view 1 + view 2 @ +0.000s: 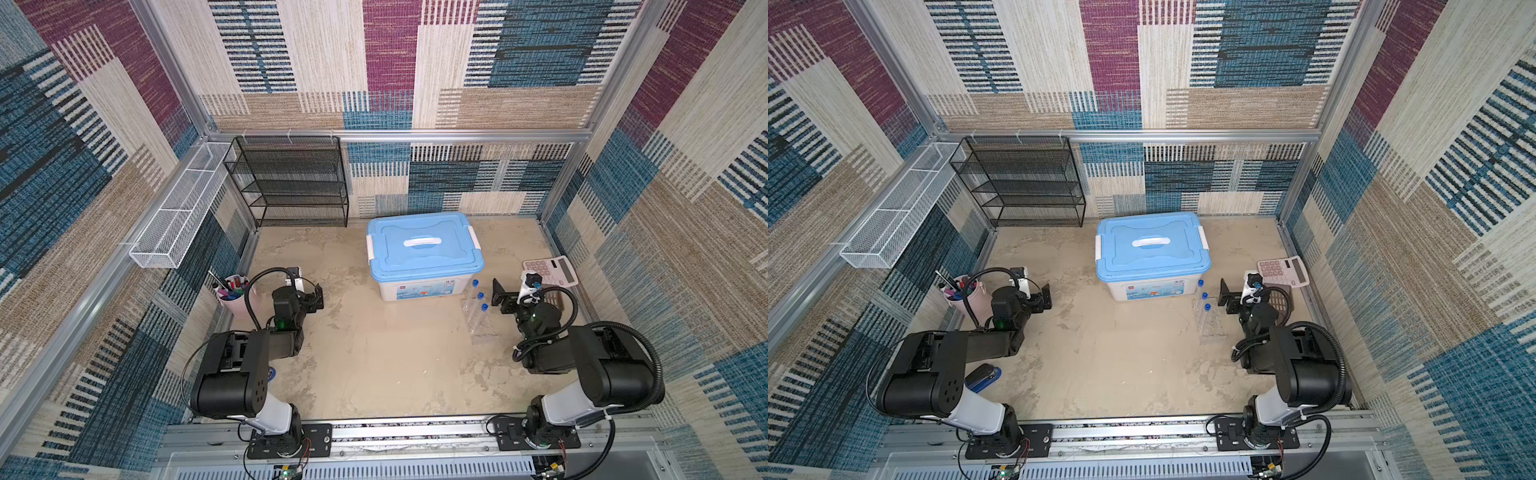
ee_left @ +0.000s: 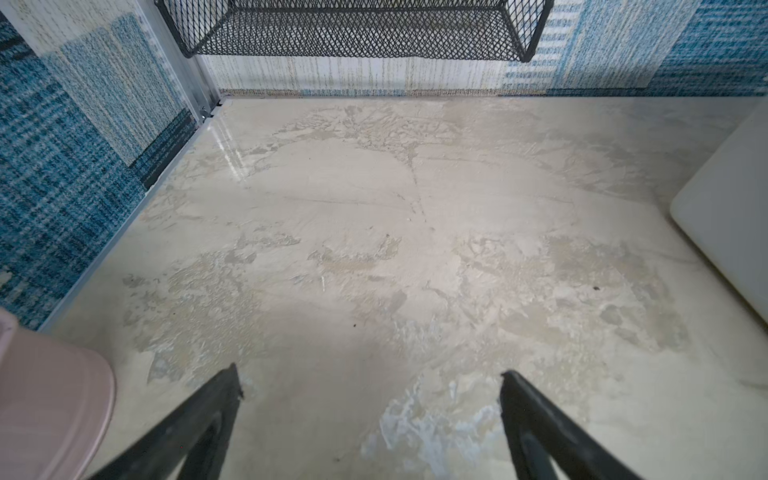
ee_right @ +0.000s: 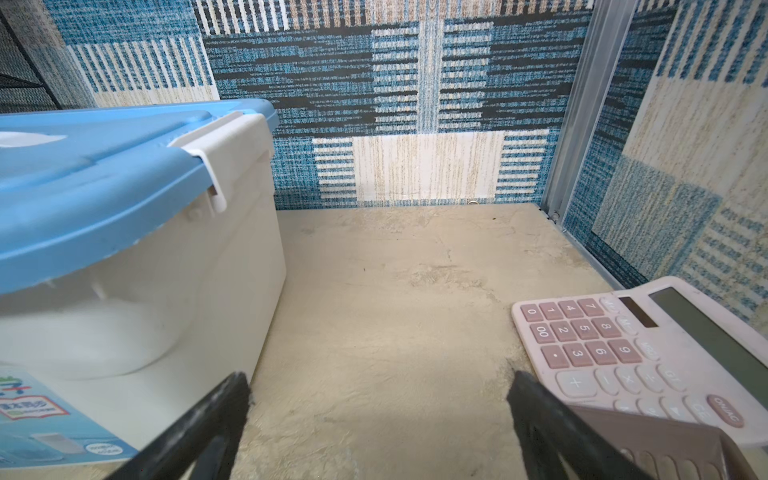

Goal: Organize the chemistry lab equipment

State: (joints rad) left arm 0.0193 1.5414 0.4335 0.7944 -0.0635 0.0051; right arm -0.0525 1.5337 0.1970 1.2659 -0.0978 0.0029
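Storage box (image 1: 424, 249) with a blue lid and a white handle stands shut on the beige table (image 1: 395, 365) and serves as the landmark for everything else. Off the box's front right corner in both top views, three clear blue-capped test tubes (image 1: 481, 296) stand upright in a row in a clear rack (image 1: 482, 328), close to the box but not touching it. The rack's transparent body is hard to make out against the table.

The right gripper (image 3: 378, 382) hovers just beyond the tubes from the box, with its jaws spread wide and nothing between them. Its black fingers (image 3: 232, 395) frame bare table, with the box wall on one side and a pink-keyed calculator (image 3: 623, 345) on the other. The calculator lies flat, farther from the box than the tubes, near the side wall.

On the opposite side of the box, well apart from it, the left gripper (image 2: 372, 380) is likewise open and empty above bare table, with one finger (image 2: 224, 399) near a pink cup of pens (image 1: 239, 297). The cup stands farther from the box than that gripper.

Behind the box and towards the cup's side, a black mesh shelf (image 1: 291, 183) rests against the back wall, and beyond it a white wire basket (image 1: 178, 212) hangs on the side wall.
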